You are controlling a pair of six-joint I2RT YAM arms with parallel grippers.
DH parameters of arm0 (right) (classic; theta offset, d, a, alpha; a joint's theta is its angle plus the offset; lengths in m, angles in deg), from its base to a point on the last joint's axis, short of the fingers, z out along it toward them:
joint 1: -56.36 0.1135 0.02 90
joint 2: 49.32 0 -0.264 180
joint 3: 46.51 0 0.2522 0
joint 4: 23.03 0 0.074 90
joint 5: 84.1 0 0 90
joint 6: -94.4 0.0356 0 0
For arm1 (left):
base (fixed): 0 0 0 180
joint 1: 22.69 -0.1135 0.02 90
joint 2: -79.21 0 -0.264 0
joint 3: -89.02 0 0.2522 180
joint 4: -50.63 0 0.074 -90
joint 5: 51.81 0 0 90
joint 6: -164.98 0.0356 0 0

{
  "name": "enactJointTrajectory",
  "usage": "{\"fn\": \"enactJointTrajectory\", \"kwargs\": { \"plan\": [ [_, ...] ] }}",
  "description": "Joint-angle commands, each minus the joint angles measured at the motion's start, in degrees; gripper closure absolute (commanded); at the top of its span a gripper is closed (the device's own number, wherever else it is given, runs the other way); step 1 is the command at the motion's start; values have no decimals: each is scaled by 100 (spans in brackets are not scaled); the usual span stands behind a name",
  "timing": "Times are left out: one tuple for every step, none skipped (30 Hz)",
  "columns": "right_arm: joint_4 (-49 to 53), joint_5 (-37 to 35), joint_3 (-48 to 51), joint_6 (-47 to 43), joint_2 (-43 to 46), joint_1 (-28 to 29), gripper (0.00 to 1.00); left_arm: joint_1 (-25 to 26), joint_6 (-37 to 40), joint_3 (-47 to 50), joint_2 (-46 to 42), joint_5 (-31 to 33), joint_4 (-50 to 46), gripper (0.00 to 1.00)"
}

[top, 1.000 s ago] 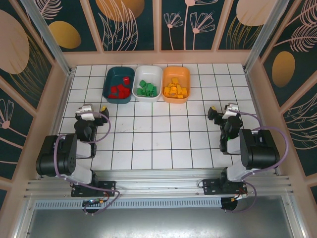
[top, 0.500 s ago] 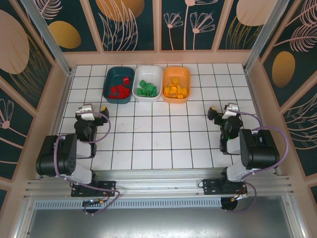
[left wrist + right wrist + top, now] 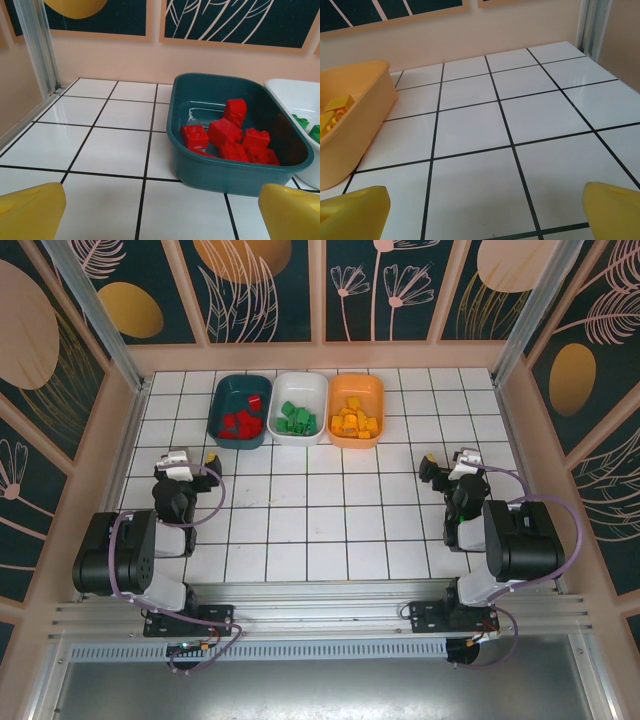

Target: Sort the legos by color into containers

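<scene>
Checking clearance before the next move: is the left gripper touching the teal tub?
Apart. The left wrist view shows white tile between the teal tub and the yellow fingertips of the left gripper.

Teal tub w/ red legos, white tub w/ green legos, orange tub w/ yellow-orange legos; table white (black grid lines).

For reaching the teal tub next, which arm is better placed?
Left, probably. The teal tub sits upright, just ahead of the open left pincer; the right pincer is nearer the orange tub.
</scene>
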Motion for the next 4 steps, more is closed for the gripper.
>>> {"fn": "enactJointTrajectory", "kwargs": {
  "plan": [
    [-240, -67, -40, -92, 30, 37, 1, 26, 74, -65, 2, 95, 22, 1],
    [-242, -66, -38, -92, 25, 38, 1, 26, 76, -58, -8, 102, 26, 2],
    [-242, -67, -32, -92, 22, 39, 1, 22, 71, -45, -9, 93, 35, 2],
    [-242, -67, -32, -92, 29, 35, 1, 26, 74, -39, -8, 93, 35, 1]
  ]
}}
